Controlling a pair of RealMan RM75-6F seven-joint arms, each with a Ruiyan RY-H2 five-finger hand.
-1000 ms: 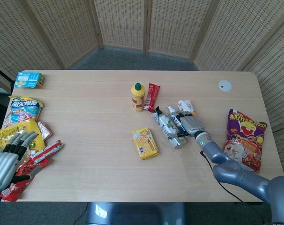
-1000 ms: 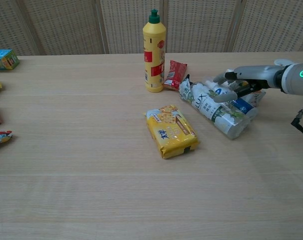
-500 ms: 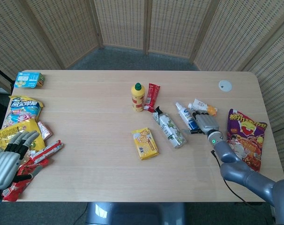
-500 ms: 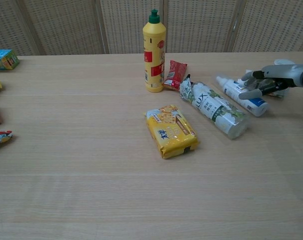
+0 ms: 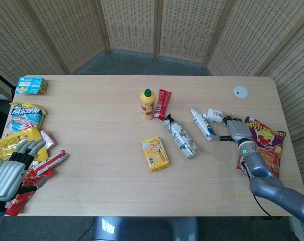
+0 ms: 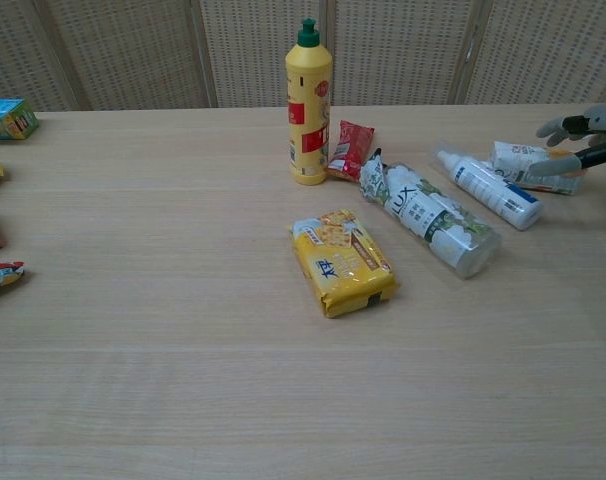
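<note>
My right hand [image 5: 235,130] [image 6: 585,139] hovers at the table's right side with fingers apart and nothing in it. Its fingertips reach the white tube [image 5: 215,115] [image 6: 528,160]. Just left of that lies a white spray bottle [image 5: 201,123] [image 6: 489,187], then a clear LUX pack [image 5: 181,138] [image 6: 429,218]. My left hand [image 5: 11,168] hovers with fingers extended at the near left edge, over a red snack wrapper [image 5: 37,179], holding nothing. It is outside the chest view.
A yellow bottle [image 5: 147,104] [image 6: 309,105] stands mid-table beside a red packet [image 5: 163,104] [image 6: 351,150]. A yellow cracker pack [image 5: 155,153] [image 6: 343,262] lies in front. A purple snack bag [image 5: 263,148] lies at the right, and a white disc [image 5: 241,91], a blue box [image 5: 31,85] and snack bags [image 5: 25,117] elsewhere.
My right hand swept rightward from the LUX pack, dragging the white bottle and tube with it, then drew off the bottle. The left hand barely shifted.
</note>
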